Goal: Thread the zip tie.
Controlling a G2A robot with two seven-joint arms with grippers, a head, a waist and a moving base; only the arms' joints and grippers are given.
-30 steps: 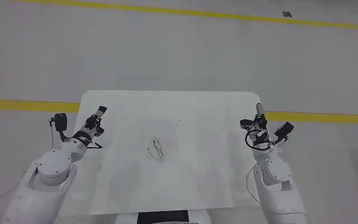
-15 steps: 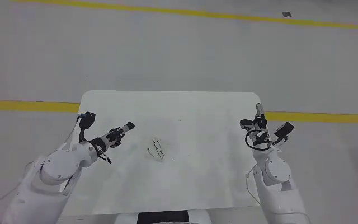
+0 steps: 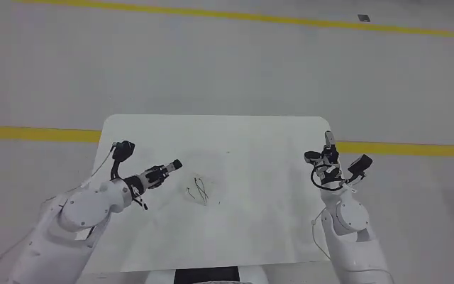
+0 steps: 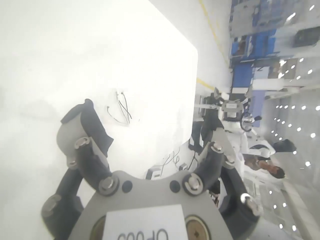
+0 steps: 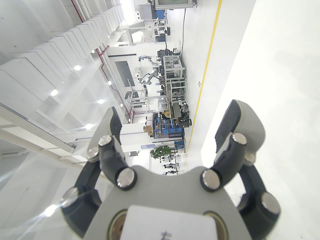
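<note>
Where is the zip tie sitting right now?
In the top view the zip tie lies near the middle of the white table, just beyond the left gripper and apart from it.

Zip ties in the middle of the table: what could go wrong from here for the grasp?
1. The zip ties lie thin, flat and crossed, so the open left gripper beside them may pinch several or none.
2. The right gripper, open at the edge of the table, is far from them, so aligning both ends for threading may be hard.
</note>
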